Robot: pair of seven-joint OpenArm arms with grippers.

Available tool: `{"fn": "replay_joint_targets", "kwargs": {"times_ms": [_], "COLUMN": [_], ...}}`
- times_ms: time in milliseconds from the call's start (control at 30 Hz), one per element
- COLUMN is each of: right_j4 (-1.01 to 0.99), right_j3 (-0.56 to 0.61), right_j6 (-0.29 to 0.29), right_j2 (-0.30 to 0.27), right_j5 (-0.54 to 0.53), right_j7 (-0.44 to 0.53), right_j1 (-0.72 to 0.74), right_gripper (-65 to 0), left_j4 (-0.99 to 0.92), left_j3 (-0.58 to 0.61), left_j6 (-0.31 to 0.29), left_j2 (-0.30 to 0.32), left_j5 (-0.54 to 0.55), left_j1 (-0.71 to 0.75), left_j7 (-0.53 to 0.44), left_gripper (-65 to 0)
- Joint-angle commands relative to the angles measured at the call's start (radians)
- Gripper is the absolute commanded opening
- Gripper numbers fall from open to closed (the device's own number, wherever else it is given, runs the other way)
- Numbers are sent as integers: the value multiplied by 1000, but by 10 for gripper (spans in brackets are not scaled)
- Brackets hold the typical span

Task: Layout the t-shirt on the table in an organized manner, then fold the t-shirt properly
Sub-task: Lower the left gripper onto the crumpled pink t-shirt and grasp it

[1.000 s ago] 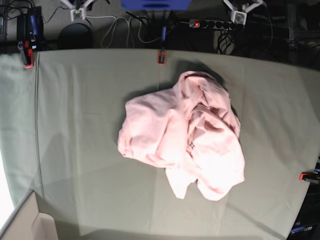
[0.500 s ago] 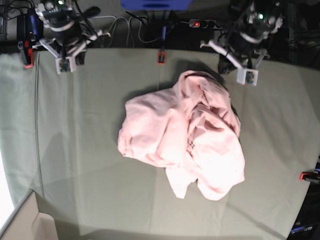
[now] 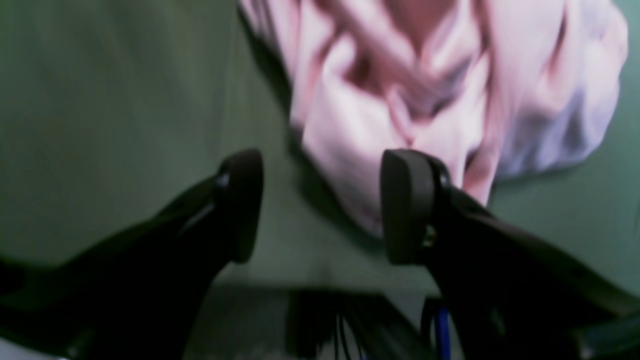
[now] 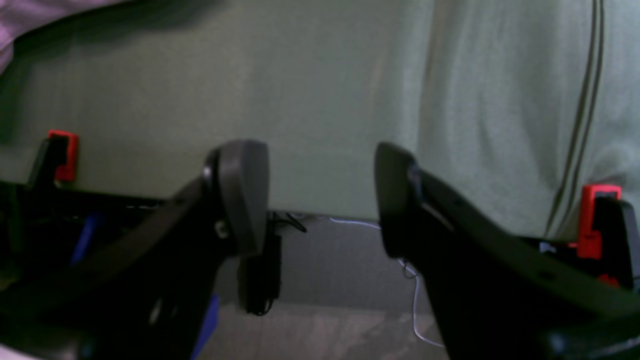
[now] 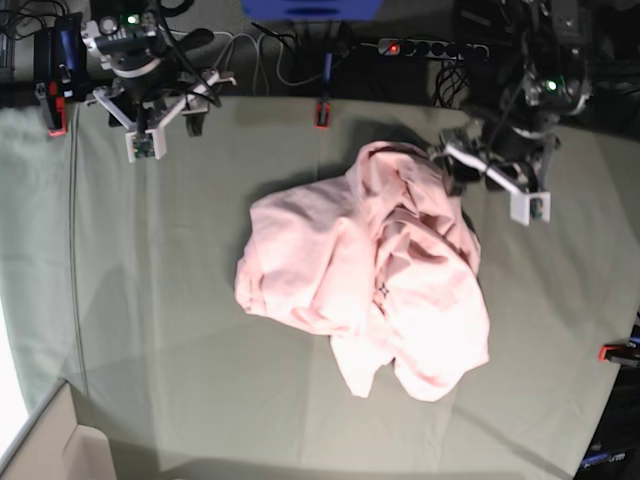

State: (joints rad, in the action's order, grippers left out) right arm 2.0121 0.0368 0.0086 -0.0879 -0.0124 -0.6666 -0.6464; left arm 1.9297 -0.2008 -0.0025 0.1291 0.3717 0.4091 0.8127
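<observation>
On grey-green table (image 5: 150, 300): crumpled t-shirt (image 5: 370, 280); cables behind.

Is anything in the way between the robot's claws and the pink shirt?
Nothing visible. The left gripper is open right beside the shirt. The right gripper is open, with only bare table between it and the shirt.

The t-shirt (image 5: 370, 275) lies bunched mid-table (image 5: 160, 300), left gripper (image 5: 468, 172) at its far edge

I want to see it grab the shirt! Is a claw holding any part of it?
Not yet. The left claw and right claw are both open and empty. The pink shirt lies crumpled on the table.
</observation>
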Motion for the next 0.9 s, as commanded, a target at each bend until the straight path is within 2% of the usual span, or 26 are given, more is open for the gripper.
{"fn": "replay_joint_targets", "kwargs": {"times_ms": [0,333,667,767,867], "right_j4": [16,14,12,12,12], "right_j3": [-1,-1,-7,-8,-8], "right_j6": [6,6,6,6,6], "right_j2": [-3,-5,-5,-5,0], "right_j5": [-1,-1,2,2,2], "right_j7": [17,14,12,11,11], "right_j1": [-6,-6,-6,-6,-6], "right_gripper": [-304,-304,-304,-304,-304], "left_j4": [15,-229,-456,-500,-516], "left_j3": [-2,1,7,7,7], "left_j6": [-1,0,-1,-3,-3], "left_j2": [4,-6,-6,-6,-7], "left_j5": [3,5,11,13,13], "left_j1": [-26,-267,-387,-410,-431], "left_j7": [-14,-17,-106,-106,-106], "left_gripper": [-294,-293,-300,-347,-420]}}
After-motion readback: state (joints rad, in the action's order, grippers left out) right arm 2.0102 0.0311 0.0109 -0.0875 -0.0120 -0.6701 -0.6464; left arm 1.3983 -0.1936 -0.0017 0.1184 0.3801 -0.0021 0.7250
